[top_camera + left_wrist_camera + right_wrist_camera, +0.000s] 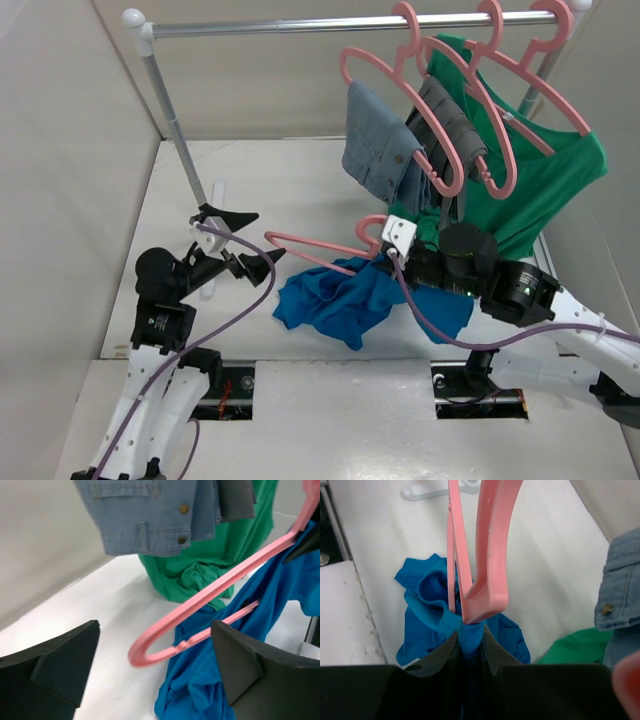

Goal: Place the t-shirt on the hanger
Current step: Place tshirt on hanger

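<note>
The bright blue t-shirt [335,298] lies crumpled on the white table between the two arms. The pink hanger [312,246] is partly inside it, its hook [374,230] toward the right arm. My right gripper [393,262] is shut on a fold of the t-shirt [470,632] and the hanger together. My left gripper [248,240] stands open at the hanger's left end. In the left wrist view that rounded end [145,652] sits between the wide-apart fingers [60,662] without touching them, beside the t-shirt [200,690].
A clothes rail [330,22] crosses the back on a slanted post [172,110]. From it hang pink hangers bearing a denim garment [378,145], a grey garment [450,125] and a green shirt [545,185], just behind the right gripper. Walls stand on both sides.
</note>
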`<action>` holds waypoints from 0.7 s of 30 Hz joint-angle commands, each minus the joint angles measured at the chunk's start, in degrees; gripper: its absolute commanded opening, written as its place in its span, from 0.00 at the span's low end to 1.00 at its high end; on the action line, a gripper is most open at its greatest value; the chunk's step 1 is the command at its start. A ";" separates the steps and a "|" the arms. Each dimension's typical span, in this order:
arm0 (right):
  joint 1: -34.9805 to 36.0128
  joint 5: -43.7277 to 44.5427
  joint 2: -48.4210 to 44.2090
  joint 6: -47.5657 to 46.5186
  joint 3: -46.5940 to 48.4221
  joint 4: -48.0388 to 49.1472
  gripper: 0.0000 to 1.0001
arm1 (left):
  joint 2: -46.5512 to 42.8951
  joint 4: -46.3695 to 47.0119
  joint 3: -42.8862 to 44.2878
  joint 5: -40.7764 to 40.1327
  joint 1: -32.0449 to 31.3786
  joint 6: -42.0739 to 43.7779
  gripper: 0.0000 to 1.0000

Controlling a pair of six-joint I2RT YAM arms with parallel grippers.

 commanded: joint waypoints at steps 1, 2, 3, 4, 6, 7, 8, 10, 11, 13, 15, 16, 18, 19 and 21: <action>-0.34 5.21 -2.08 3.32 2.35 3.78 0.00 | 1.55 -6.87 2.88 -4.83 0.06 1.02 0.85; -0.34 5.91 -2.09 3.32 4.01 4.65 0.00 | 1.56 -7.77 2.88 -4.82 0.06 0.50 0.79; -0.34 5.92 -1.48 3.32 5.07 5.45 0.00 | 2.08 -8.38 2.10 -4.21 0.06 0.50 0.73; -0.34 6.79 -0.87 3.32 6.21 5.45 0.00 | 2.08 -9.09 2.09 -3.16 0.06 0.50 0.57; -0.34 6.79 1.77 3.32 10.07 5.45 0.00 | 3.13 -9.62 1.39 -0.97 0.06 1.02 0.54; -0.34 6.79 2.65 3.32 11.22 5.98 0.00 | 3.92 -10.14 1.39 0.61 -0.63 1.02 0.54; -0.34 6.27 3.61 3.32 12.19 5.98 0.00 | 4.89 -10.67 1.39 1.15 -0.64 1.02 0.58; -0.34 6.27 5.90 3.32 14.39 7.03 0.00 | 8.75 -11.90 1.91 1.16 -3.43 1.90 0.62; -0.34 6.27 6.52 3.32 14.39 7.04 0.00 | 10.07 -12.69 1.92 -0.58 -4.67 2.42 0.66; -0.34 6.27 7.83 3.84 15.19 8.52 0.00 | 12.18 -11.74 1.92 -2.79 -8.00 1.82 0.77; -0.34 6.27 8.54 3.85 15.71 9.05 0.00 | 12.72 -7.37 0.96 -1.58 -8.02 -0.20 0.82; -0.34 6.27 9.24 3.85 15.71 9.06 0.00 | 12.72 -6.38 0.95 -0.87 -8.02 -1.08 0.86; -0.34 7.49 10.03 3.85 16.24 9.06 0.00 | 13.59 -5.67 0.95 -0.34 -10.21 -2.66 0.87; -0.34 7.50 10.56 3.85 16.85 9.06 0.00 | 13.60 -5.67 0.95 -0.34 -11.18 -3.37 0.89; -0.34 8.03 11.53 3.85 16.86 9.06 0.00 | 15.08 -5.14 0.34 -1.64 -13.46 -5.30 0.89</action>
